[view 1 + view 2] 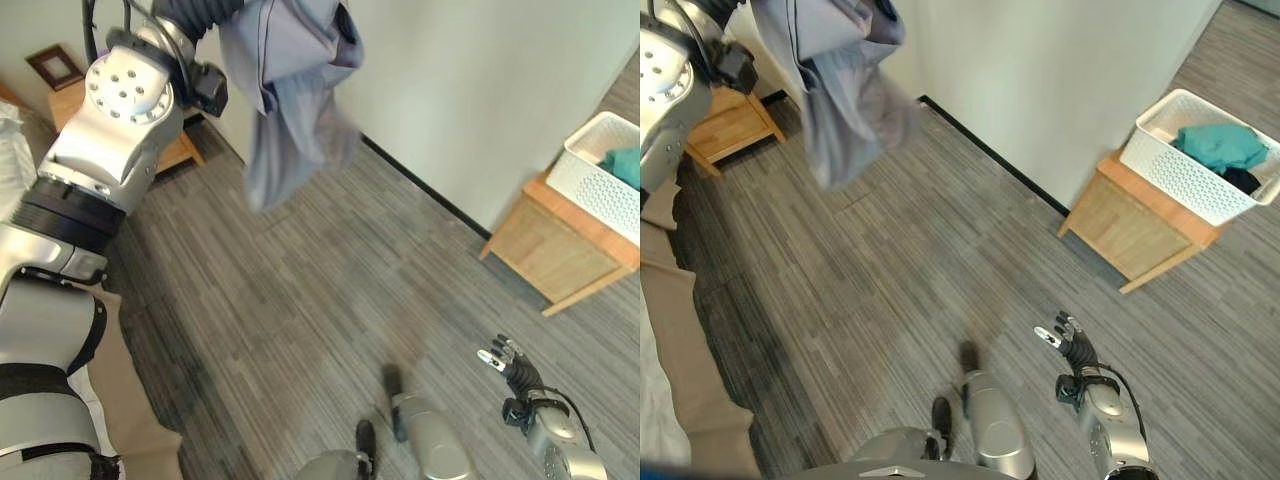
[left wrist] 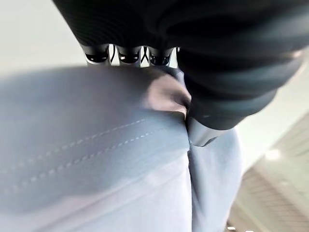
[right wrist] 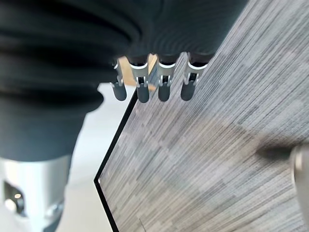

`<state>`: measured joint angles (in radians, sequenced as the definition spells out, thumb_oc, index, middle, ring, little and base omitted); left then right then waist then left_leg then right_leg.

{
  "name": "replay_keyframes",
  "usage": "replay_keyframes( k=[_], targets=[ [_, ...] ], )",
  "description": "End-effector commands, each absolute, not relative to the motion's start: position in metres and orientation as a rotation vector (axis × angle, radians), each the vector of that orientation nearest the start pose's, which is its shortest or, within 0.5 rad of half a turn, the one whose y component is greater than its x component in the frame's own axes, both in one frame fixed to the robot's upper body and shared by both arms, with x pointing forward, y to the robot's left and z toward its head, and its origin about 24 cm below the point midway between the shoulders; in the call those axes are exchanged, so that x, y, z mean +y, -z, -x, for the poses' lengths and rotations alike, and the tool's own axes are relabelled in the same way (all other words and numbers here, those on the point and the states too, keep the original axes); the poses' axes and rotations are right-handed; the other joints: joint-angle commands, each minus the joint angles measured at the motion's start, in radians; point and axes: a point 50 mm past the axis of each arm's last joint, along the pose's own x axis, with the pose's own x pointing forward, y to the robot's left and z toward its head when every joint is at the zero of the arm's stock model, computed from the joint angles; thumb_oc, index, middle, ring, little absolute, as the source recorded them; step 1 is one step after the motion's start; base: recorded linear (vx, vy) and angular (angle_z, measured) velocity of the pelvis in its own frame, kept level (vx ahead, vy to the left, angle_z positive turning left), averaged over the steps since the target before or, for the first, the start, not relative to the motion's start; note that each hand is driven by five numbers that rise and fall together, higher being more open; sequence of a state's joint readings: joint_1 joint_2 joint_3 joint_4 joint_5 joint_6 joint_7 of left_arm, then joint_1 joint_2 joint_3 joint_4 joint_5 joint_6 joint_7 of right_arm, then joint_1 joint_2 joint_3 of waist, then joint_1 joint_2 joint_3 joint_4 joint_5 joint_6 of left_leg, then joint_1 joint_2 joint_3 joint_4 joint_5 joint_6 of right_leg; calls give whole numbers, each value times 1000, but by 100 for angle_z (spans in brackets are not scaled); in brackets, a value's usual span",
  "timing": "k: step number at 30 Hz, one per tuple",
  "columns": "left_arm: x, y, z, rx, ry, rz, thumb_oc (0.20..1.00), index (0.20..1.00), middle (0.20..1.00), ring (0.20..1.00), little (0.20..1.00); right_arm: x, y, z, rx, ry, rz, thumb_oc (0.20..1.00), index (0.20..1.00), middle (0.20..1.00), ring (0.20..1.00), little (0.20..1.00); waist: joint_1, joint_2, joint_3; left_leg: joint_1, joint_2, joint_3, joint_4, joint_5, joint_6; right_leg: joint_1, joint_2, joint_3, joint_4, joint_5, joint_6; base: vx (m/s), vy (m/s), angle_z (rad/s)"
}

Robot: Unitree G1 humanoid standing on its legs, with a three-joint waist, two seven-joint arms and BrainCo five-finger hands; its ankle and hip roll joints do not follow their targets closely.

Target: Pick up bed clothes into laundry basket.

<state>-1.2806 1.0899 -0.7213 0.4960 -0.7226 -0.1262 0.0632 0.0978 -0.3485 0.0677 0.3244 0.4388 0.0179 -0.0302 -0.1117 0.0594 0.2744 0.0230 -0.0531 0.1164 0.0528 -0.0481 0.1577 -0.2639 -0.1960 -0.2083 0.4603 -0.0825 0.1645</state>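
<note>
Left eye view: grey garment (image 1: 290, 90) hangs long-axis down from the raised left arm, basket (image 1: 600, 175) well apart to the right.
Right eye view: right hand (image 1: 1072, 345) low, fingers spread, empty, nearer the basket.
Left wrist view: left hand (image 2: 212, 72) fingers curled onto the cloth.

Cloth garment (image 1: 290, 90) in my left hand (image 2: 145, 55) was soft, matt, grey-blue, with stitched seams. Laundry basket (image 1: 1200, 170) looked like white perforated plastic, slightly glossy; teal cloth (image 1: 1220, 145) lay inside it. The stand (image 1: 1140, 230) beneath the basket was pale matt wood. Floor (image 1: 330, 290) around the stand showed grey, streaked grain, low sheen.
</note>
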Motion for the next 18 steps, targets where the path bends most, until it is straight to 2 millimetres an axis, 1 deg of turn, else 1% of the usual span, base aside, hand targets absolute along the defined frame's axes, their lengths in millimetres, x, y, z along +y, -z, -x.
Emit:
replay_keyframes(
  k=[1,2,3,4,5,7,9,10,11,12,13,14,15,18],
  targets=[
    [283,-410,-313,-757,-175,-591,200,200,200,200,200,-230,22,-219,320,76,-38,1000,1000,1000,1000,1000,84,39,-104,-27,124,73,-73,32,-161,268,-144,-185,-222,77,11,-126,-49,-229],
    [291,-417,-302,-768,-210,-638,200,200,200,200,200,-221,21,-223,320,31,-28,1000,1000,1000,1000,1000,128,27,-129,-11,129,130,-90,16,-169,303,-203,-229,-217,121,60,-72,-104,-192],
    [293,-421,-297,-776,-219,-669,200,200,200,200,200,-218,22,-224,329,5,-19,1000,1000,1000,1000,1000,138,19,-139,-7,129,159,-100,16,-169,307,-204,-232,-234,134,76,-10,-90,-173],
    [293,-421,-296,-776,-219,-671,200,200,200,200,200,-218,22,-224,329,4,-21,1000,1000,1000,1000,1000,140,18,-140,-5,129,162,-102,17,-169,307,-204,-229,-237,137,77,-16,-113,-104],
    [295,-425,-292,-787,-233,-679,200,200,200,200,200,-216,21,-225,329,-17,-6,1000,1000,1000,1000,1000,151,8,-147,1,138,196,-108,20,-180,306,-199,-267,-293,162,89,-15,-102,-107],
    [295,-426,-290,-790,-232,-696,200,200,200,200,200,-214,23,-222,344,-35,-7,1000,1000,1000,1000,1000,157,-10,-158,8,139,220,-120,30,-191,336,-156,-299,-391,144,91,-4,-183,-87],
    [291,-424,-292,-793,-209,-690,200,200,200,200,200,-216,27,-217,369,-35,4,1000,1000,1000,1000,1000,145,-15,-166,8,144,216,-124,42,-205,353,-106,-261,-465,114,83,56,-221,-47],
    [290,-423,-293,-794,-200,-683,200,200,200,200,200,-218,28,-215,373,-32,6,1000,1000,1000,1000,1000,137,-13,-167,8,154,215,-125,53,-217,363,-78,-259,-500,109,73,63,-247,-6],
    [287,-418,-297,-785,-188,-668,200,200,200,200,200,-223,27,-212,374,-21,16,1000,1000,1000,1000,1000,120,-15,-162,7,170,220,-121,68,-232,370,-50,-250,-524,98,61,39,-200,35],
    [287,-418,-298,-785,-188,-667,200,200,200,200,200,-223,27,-212,375,-20,17,1000,1000,1000,1000,1000,120,-13,-162,8,172,219,-121,69,-234,372,-47,-251,-526,98,59,25,-217,32],
    [285,-414,-303,-771,-175,-653,200,200,200,200,200,-227,28,-209,382,1,15,1000,1000,1000,1000,1000,104,-11,-160,9,181,223,-125,80,-242,380,-30,-248,-537,85,49,11,-109,13],
    [285,-413,-303,-771,-175,-652,200,200,200,200,200,-227,28,-209,382,1,15,1000,1000,1000,1000,1000,104,-11,-160,10,182,222,-125,80,-243,381,-29,-250,-537,84,48,31,-196,-16],
    [281,-407,-308,-754,-152,-644,200,200,200,200,200,-230,32,-205,396,33,11,1000,1000,1000,1000,1000,90,-9,-158,13,192,221,-128,89,-252,385,-13,-248,-540,72,39,20,-102,-18],
    [276,-403,-311,-750,-129,-654,200,200,200,200,200,-234,34,-200,412,49,7,1000,1000,1000,1000,1000,81,-8,-159,15,199,223,-130,94,-259,390,-2,-250,-541,63,34,18,-109,-5]
  ],
)
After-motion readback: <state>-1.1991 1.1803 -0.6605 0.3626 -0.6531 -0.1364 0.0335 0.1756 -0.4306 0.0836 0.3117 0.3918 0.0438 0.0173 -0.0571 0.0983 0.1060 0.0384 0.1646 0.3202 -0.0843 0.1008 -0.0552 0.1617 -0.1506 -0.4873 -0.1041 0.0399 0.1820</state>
